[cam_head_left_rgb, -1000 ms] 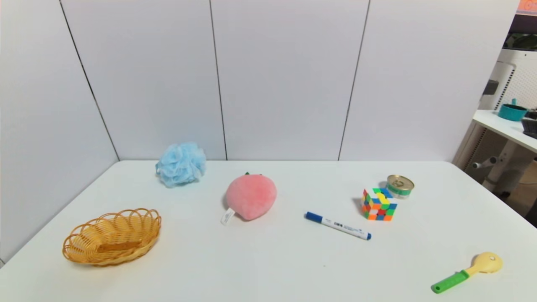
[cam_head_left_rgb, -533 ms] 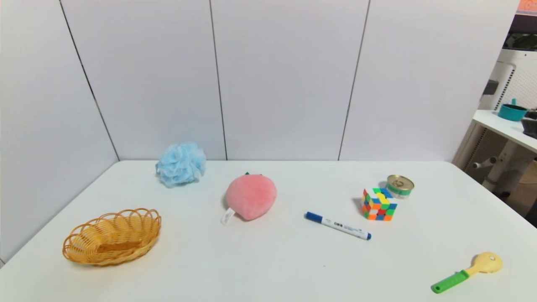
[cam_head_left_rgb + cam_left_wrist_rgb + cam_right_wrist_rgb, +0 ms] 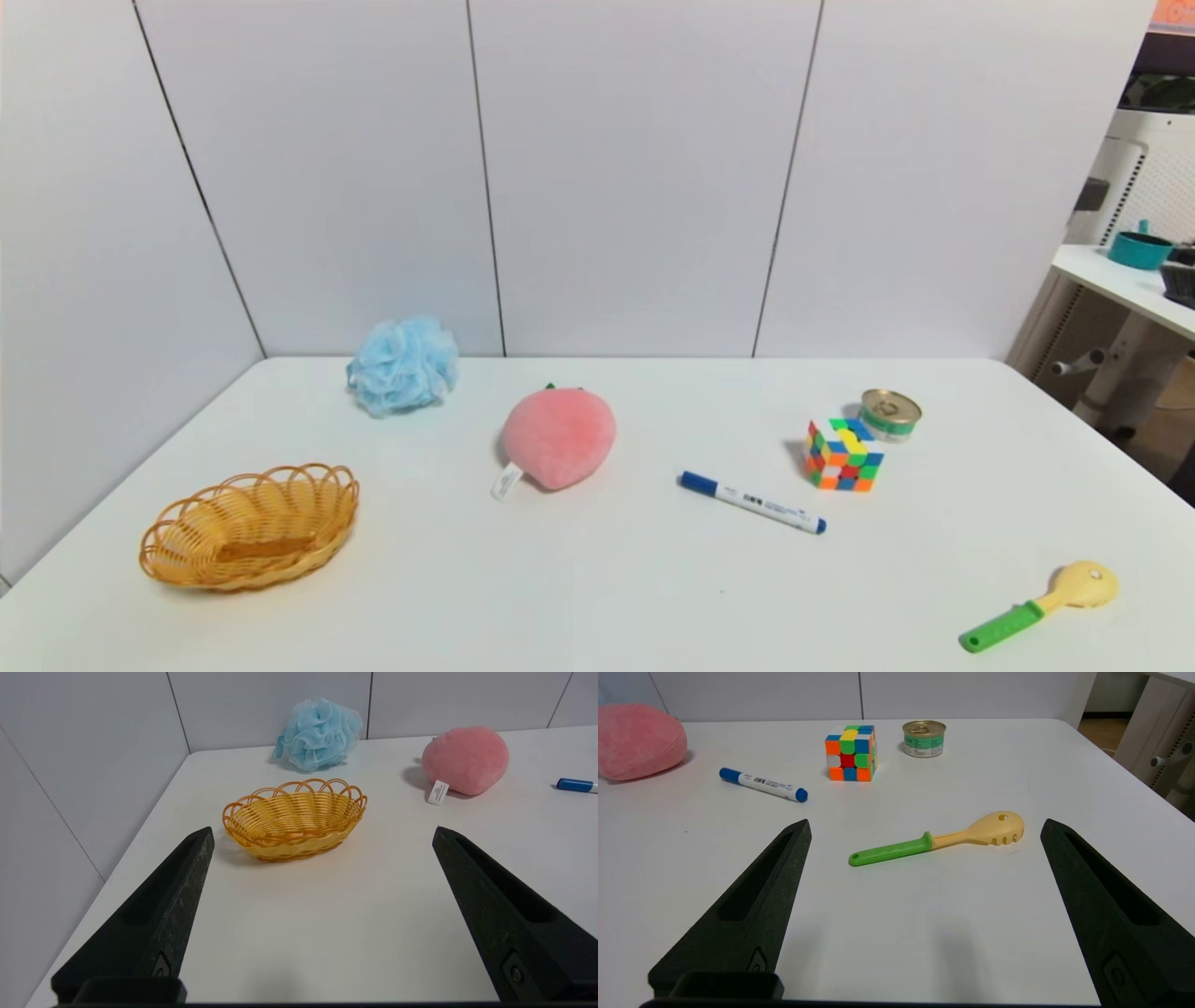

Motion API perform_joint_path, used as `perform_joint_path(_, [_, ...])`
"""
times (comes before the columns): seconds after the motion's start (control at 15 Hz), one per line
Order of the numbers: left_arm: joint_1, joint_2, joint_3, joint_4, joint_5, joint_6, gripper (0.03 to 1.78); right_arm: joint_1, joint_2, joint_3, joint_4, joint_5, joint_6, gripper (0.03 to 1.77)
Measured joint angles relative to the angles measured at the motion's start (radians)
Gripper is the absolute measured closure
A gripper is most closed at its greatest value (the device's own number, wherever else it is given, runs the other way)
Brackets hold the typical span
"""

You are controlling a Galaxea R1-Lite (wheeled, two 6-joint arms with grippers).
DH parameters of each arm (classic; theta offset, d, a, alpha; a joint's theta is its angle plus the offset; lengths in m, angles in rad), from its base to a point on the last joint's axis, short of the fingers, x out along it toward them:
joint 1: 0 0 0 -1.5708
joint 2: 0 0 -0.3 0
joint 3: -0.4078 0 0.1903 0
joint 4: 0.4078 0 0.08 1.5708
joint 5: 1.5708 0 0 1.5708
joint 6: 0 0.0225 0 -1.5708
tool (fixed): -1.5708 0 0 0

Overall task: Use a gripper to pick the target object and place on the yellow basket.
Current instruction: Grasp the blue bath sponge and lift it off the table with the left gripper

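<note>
Left wrist view: left gripper (image 3: 322,830) spread wide, holding nothing, pre-reach; fluffy light blue mesh bath pouf (image 3: 319,733) sits ahead of it by the wall, beyond the golden woven wicker basket (image 3: 294,819), so next move is reaching over the basket to the pouf; right gripper (image 3: 924,826) parked, also spread.

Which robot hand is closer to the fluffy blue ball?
Left. The left tool faces the basket, with the blue ball just beyond it. The right tool is over by the spoon, far across the table.
</note>
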Motion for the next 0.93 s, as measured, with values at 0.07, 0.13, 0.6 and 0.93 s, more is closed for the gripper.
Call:
perform_joint_path(0.07, [0.003, 0.051, -0.057, 0.029, 0.0, 0.007, 0.12, 0.0, 0.0, 0.0, 0.0, 0.0, 0.0, 0.1])
perform_joint_path(0.13, [0.006, 0.111, -0.109, 0.029, 0.0, 0.019, 0.12, 0.0, 0.0, 0.0, 0.0, 0.0, 0.0, 0.1])
perform_joint_path(0.6, [0.008, 0.756, -0.656, -0.097, 0.001, 0.087, 0.12, 0.0, 0.0, 0.0, 0.0, 0.0, 0.0, 0.1])
perform_joint_path(0.93, [0.007, 1.254, -1.121, -0.112, -0.056, 0.188, 0.12, 0.0, 0.0, 0.0, 0.0, 0.0, 0.0, 0.1])
